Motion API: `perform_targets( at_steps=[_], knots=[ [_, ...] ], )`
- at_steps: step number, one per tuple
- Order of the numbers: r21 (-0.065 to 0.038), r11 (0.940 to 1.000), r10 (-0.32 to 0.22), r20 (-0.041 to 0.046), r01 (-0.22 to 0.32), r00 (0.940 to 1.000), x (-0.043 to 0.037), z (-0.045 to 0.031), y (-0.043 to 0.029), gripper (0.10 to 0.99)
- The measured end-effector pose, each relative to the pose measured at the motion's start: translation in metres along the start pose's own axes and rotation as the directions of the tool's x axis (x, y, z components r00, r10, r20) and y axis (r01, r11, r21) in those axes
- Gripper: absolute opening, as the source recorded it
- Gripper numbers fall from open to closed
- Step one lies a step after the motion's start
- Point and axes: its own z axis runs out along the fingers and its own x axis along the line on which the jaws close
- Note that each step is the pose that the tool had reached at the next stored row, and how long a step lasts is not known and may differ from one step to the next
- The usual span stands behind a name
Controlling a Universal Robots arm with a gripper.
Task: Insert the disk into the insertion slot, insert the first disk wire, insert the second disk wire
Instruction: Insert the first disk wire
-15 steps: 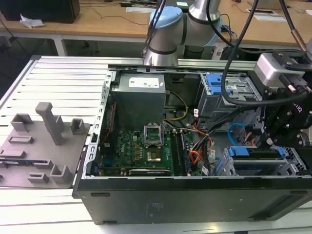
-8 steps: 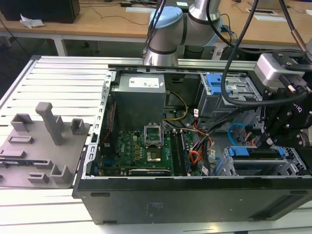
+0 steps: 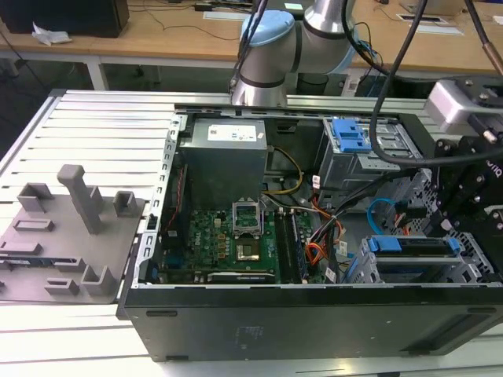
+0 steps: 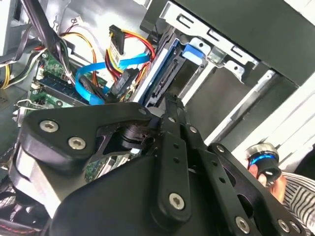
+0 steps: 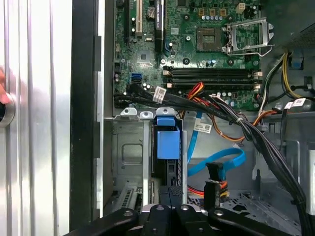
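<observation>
Open black computer case (image 3: 314, 318) on slatted metal table (image 3: 102, 129); green motherboard (image 3: 224, 243) inside, toward the exterior view's left; grey power supply (image 3: 224, 161) just beyond it, at the far wall; grey cage with blue latch (image 3: 351, 149) far right; blue flat cable (image 3: 314, 253) right of the motherboard; grey tray of blocks (image 3: 71, 243) left of the case; wooden desks (image 3: 157, 35) far behind.

place: robotics lab | evidence: robot arm (image 3: 271, 55), open pc case (image 3: 314, 314) on slatted aluminium table (image 3: 102, 126), wooden benches (image 3: 157, 39)
</observation>
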Motion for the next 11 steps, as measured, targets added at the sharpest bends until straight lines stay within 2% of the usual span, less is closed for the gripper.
perform_targets(
  at_steps=[2,3,7,8,9,10,11],
  knots=[
    [0.0,1.0,0.0,-0.0011,0.0,1.0,-0.0004,-0.0156,0.0006,0.106],
    [0.0,1.0,0.0,-0.0013,0.0,1.0,-0.0006,-0.0197,0.0008,0.106],
    [0.0,1.0,0.0,-0.0012,0.0,1.0,-0.0006,-0.0204,0.0008,0.106],
    [0.0,1.0,0.0,-0.0012,0.0,1.0,-0.0006,-0.0204,0.0008,0.169],
    [0.0,1.0,0.0,-0.0012,0.0,1.0,-0.0006,-0.0204,0.0008,0.169],
    [0.0,1.0,0.0,-0.0013,0.0,1.0,-0.0006,-0.0205,0.0008,0.235],
    [0.0,1.0,0.0,-0.0012,0.0,1.0,-0.0006,-0.0205,0.0008,0.235]
  ],
)
